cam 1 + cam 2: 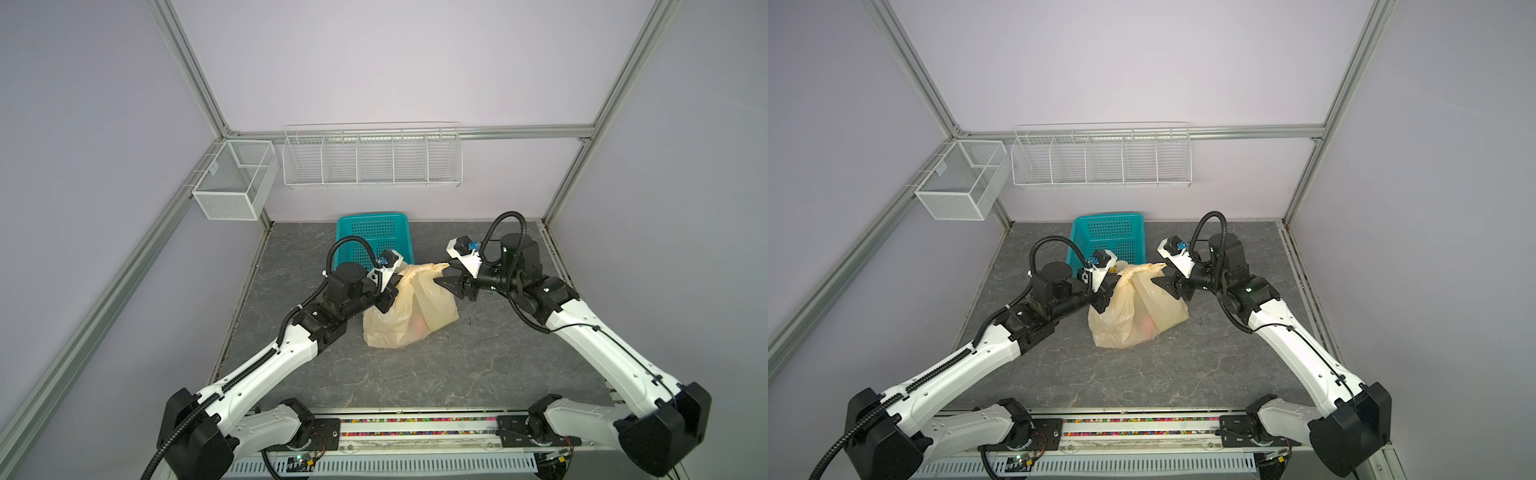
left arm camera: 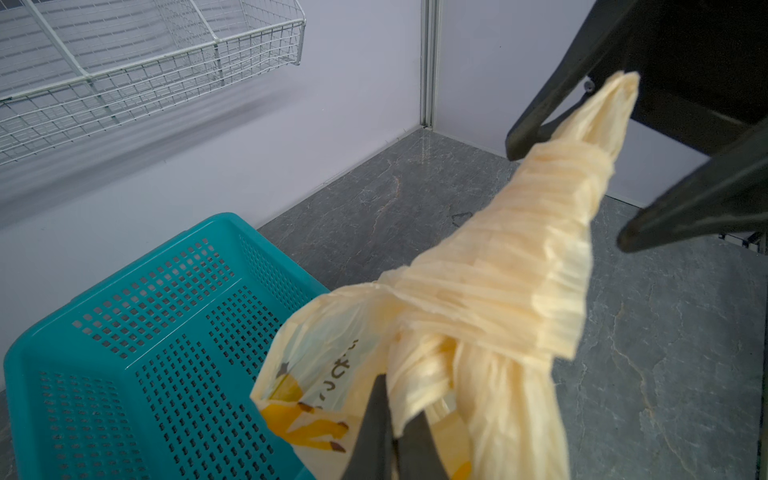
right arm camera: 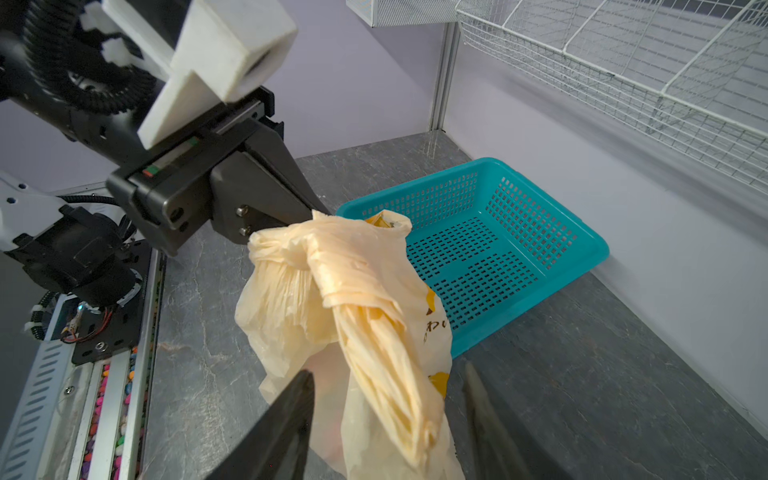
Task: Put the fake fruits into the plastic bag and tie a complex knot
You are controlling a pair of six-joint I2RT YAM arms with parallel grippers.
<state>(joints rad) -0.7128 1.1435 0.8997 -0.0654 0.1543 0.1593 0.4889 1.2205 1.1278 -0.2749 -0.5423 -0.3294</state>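
In both top views the plastic bag (image 1: 399, 324) stands on the table (image 1: 498, 353), with the left gripper (image 1: 395, 286) and right gripper (image 1: 441, 274) flanking its top. Left wrist view: the left gripper clamps the twisted handle (image 2: 519, 270). Right wrist view: the right gripper is released, jaws astride the handle's end.

On my grey stone-patterned table (image 1: 1183, 365) the pale-yellow translucent plastic bag (image 1: 1121, 324) sits near the middle. A pinkish fake fruit (image 1: 1147, 326) shows faintly through its wall. The bunched knot (image 1: 1133, 270) of handles stands at its top. My left claw (image 1: 1111, 291) is clamped on the bag's neck at the knot's 8 o'clock. My right claw (image 1: 1160, 275) sits at the knot's 3 o'clock, jaws apart, beside a handle end. The teal perforated plastic basket (image 1: 1100, 232) lies at the bag's 11 o'clock.
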